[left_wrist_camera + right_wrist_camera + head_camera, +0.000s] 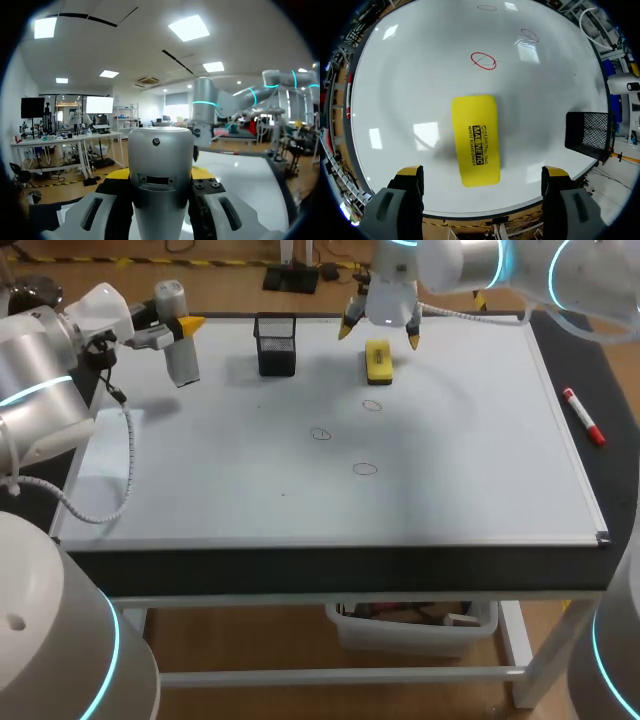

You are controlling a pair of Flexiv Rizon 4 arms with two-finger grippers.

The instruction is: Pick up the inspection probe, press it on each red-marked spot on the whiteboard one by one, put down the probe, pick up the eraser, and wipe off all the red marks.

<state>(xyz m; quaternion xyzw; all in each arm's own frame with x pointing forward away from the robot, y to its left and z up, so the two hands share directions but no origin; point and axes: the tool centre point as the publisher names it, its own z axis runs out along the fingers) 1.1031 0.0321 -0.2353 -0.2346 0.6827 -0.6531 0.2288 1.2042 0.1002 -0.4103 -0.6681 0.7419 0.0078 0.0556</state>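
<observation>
Right tool (380, 335) hangs spread over the yellow eraser (378, 361), with 1 finger well apart on each side. Left tool (186, 327) pinches the grey probe (181, 358) above the whiteboard's (200, 490) far left corner. 3 marks (365, 469) sit mid-board, well apart from the near edge. A red marker (582, 416) lies on the tabletop (600, 360) just past the right edge. A black mesh holder (276, 345) stands near the far edge.

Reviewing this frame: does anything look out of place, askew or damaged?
Nothing spilled or damaged. One oddity: the left gripper holds the inspection probe while the right gripper hangs open over the eraser. A red marker lies off the whiteboard, on the dark table strip beside it.
</observation>
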